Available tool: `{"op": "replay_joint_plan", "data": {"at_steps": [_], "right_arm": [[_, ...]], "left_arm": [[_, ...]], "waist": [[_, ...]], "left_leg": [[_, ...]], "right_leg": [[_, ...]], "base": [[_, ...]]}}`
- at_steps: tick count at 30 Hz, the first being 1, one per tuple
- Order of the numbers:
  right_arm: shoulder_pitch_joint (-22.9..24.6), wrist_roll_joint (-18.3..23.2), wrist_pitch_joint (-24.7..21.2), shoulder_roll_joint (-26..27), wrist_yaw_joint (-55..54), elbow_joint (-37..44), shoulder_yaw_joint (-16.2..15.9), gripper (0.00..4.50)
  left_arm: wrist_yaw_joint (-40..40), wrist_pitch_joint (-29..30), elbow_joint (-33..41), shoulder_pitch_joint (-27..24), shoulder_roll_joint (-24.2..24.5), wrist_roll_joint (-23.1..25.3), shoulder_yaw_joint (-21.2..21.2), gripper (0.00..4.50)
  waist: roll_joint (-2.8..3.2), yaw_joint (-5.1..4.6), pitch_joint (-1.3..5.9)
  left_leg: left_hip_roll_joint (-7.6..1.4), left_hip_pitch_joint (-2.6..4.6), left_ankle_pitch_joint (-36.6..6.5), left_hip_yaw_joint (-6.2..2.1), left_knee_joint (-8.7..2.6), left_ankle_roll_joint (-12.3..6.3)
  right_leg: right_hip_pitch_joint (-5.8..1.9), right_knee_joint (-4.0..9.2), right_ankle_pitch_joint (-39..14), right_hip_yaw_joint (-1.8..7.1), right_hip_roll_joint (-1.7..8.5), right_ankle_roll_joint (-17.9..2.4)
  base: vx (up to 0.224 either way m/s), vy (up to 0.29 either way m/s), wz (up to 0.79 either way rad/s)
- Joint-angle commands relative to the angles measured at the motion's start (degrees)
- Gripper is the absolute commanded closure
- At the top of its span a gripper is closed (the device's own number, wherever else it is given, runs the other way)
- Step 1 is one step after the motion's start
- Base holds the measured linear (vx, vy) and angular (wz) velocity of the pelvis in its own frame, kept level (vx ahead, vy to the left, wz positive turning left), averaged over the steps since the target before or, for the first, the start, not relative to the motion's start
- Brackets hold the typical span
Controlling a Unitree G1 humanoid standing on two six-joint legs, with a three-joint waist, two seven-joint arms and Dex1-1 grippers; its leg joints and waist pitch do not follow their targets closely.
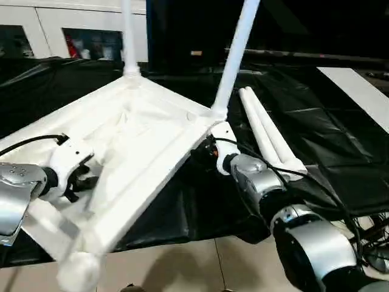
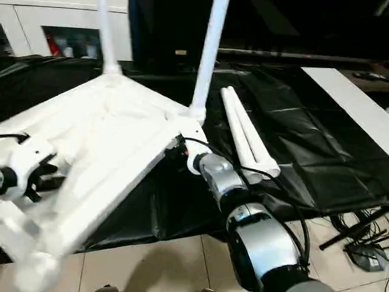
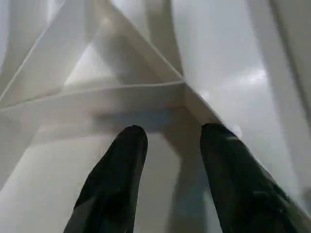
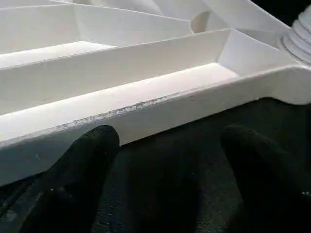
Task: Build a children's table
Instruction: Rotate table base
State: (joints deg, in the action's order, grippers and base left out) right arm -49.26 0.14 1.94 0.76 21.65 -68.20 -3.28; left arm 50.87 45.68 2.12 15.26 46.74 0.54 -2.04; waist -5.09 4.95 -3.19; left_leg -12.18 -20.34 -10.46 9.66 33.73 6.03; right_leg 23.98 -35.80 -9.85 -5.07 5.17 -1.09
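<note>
Both forearms are glossy silver shells with rounded, segmented joints and dark bands between the sections; white housings sit at the wrists; thin black cables loop along each arm; the left claw (image 3: 170, 145) and right claw (image 4: 165, 145) each carry two rounded, matte black fingers.

A work table draped in black cloth (image 1: 316, 140) carries the white tabletop (image 1: 140, 140), which lies ribbed side up with one corner hanging past the table's near edge. Just beside it on the cloth lie two loose white legs (image 1: 267, 137), side by side and touching. Below the table is a pale tiled floor (image 1: 182, 267).
</note>
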Motion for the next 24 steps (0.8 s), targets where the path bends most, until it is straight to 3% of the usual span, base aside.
{"op": "replay_joint_plan", "data": {"at_steps": [1, 4, 12, 13, 17, 23, 24], "right_arm": [[-1.5, 0.5, 1.1, 1.4, 1.9, 0.1, 0.0, 0.64], [-1.6, 1.0, 1.2, 2.7, 4.3, 0.1, 0.0, 0.64], [-0.5, 0.6, 2.6, 6.1, 12.8, 1.3, -2.0, 0.64], [-0.4, 0.5, 2.8, 6.3, 13.1, 1.3, -2.1, 0.64], [-0.8, 0.0, 3.3, 7.0, 12.5, 1.1, -1.8, 0.64], [-1.8, 0.3, 5.2, 4.4, 8.7, 2.3, 0.6, 0.64], [-1.8, 0.3, 5.2, 4.3, 8.6, 2.3, 0.7, 0.64]], "left_arm": [[2.9, 1.0, 4.3, -0.6, -1.3, -3.3, -2.6, 2.34], [4.0, 1.9, 6.3, -0.8, -2.5, -4.3, -3.9, 2.34], [3.7, 1.5, 7.7, -0.1, -5.3, -4.8, -7.8, 2.34], [3.1, 1.5, 7.2, 0.5, -6.0, -4.5, -8.0, 2.34], [-0.1, 0.1, 3.7, 3.1, -9.1, -2.5, -8.4, 2.34], [-8.7, -7.4, -7.1, 8.0, -12.1, 2.6, -7.9, 2.34], [-8.8, -7.5, -7.3, 8.1, -12.2, 2.7, -7.9, 2.34]], "waist": [[1.97, -0.03, 3.52], [1.85, -0.13, 3.51], [1.57, -0.46, 3.31], [1.36, -0.5, 3.32], [1.57, -0.15, 3.21], [1.39, 0.34, 3.36], [1.67, 0.46, 3.42]], "left_leg": [[-0.99, 0.33, -14.5, -0.04, -4.69, 2.54], [-0.89, 0.18, -13.3, 0.08, -4.61, 2.07], [-1.02, 0.15, -14.9, -0.04, -4.68, 1.59], [-1.02, 0.15, -14.9, -0.03, -4.68, 1.58], [-1.02, 0.44, -16.4, -0.05, -4.73, 1.97], [-1.06, 0.58, -18.4, -0.36, -4.81, 1.91], [-1.17, 0.72, -18.3, -0.36, -4.84, 2.07]], "right_leg": [[-2.92, 3.28, -11.0, 3.1, 2.91, -11.3], [-3.05, 3.22, -9.6, 3.11, 2.81, -11.7], [-2.98, 3.73, -14.3, 3.19, 3.07, -11.1], [-2.97, 3.76, -14.6, 3.18, 3.05, -11.1], [-2.72, 4.04, -16.9, 3.18, 2.99, -10.1], [-2.56, 4.65, -20.8, 3.16, 3.3, -8.6], [-2.35, 4.61, -20.3, 3.16, 3.33, -8.8]], "base": [[0.0, 0.0, 0.0], [0.0, 0.0, 0.0], [0.0, 0.0, 0.0], [0.0, 0.0, 0.0], [0.0, 0.0, 0.0], [0.0, 0.0, 0.0], [0.0, 0.0, 0.0]]}}
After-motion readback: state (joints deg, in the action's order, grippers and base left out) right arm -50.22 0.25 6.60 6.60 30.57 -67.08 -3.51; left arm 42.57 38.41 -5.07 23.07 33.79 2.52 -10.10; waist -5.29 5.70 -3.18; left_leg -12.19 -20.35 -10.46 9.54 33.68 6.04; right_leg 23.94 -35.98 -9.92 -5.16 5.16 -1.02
